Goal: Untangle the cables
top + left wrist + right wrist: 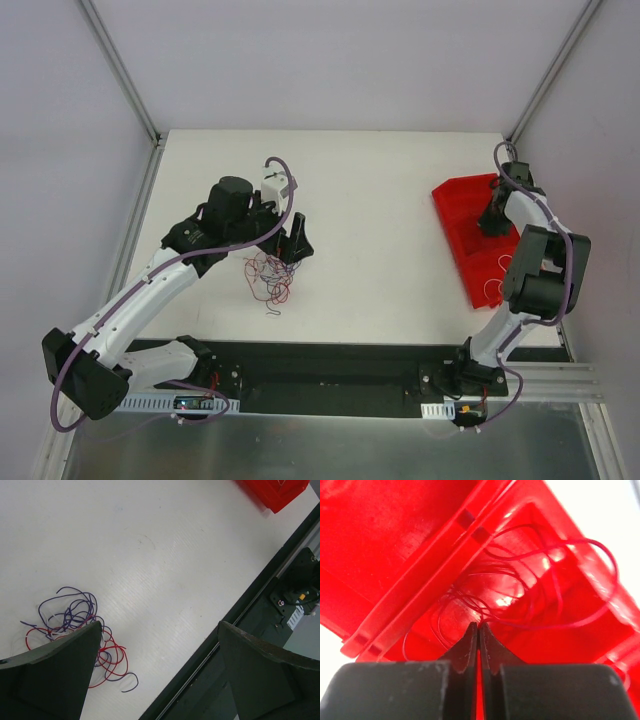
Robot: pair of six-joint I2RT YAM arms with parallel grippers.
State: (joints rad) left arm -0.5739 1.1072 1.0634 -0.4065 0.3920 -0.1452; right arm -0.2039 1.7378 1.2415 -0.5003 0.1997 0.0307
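Observation:
A loose tangle of red and dark purple cables [268, 275] lies on the white table, left of centre. In the left wrist view the cables [75, 620] sit by the left finger, which hides part of them. My left gripper [285, 230] [160, 625] hovers high above and right of the tangle, open wide, with bare table between its jaws. My right gripper [493, 215] [479, 625] is down inside the red bin [470, 215] [420, 540]. It is shut, and a thin red cable [535, 580] from the loops in the bin runs into its tips.
The red bin [277, 492] stands at the table's right side, close to the right wall. A black rail [330, 365] [240, 615] runs along the near edge and carries both arm bases. Metal frame posts stand at the far corners.

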